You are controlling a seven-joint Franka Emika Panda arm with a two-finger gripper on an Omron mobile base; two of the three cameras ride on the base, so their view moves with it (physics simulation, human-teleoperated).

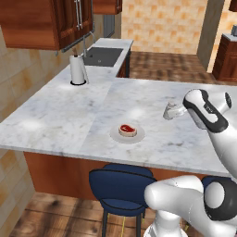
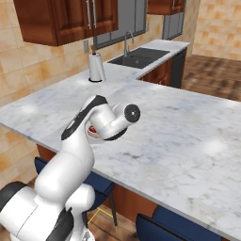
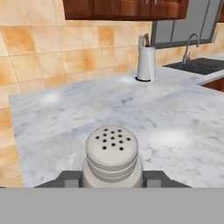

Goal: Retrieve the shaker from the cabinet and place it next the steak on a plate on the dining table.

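White-grey veined marble counter (image 1: 69, 115), L-shaped, on a reddish wooden base, blue stools (image 1: 121, 187) tucked below. Tan tiled walls, dark wood floor, wooden cabinets with long metal handles (image 1: 51, 21) overhead. Sink (image 1: 102, 56) and tap at the far end; paper-towel roll (image 1: 78, 69) upright near it. No readable writing anywhere. Jaws (image 3: 113, 181) pinching the shaker (image 3: 112, 158), perforated cap toward the camera, held above the counter, seemingly not touching it, right of the plate (image 1: 115, 135). Steak (image 1: 127, 130) lying on the plate. In the right base view, plate mostly hidden behind the arm. Fingertips cut off at the frame bottom.
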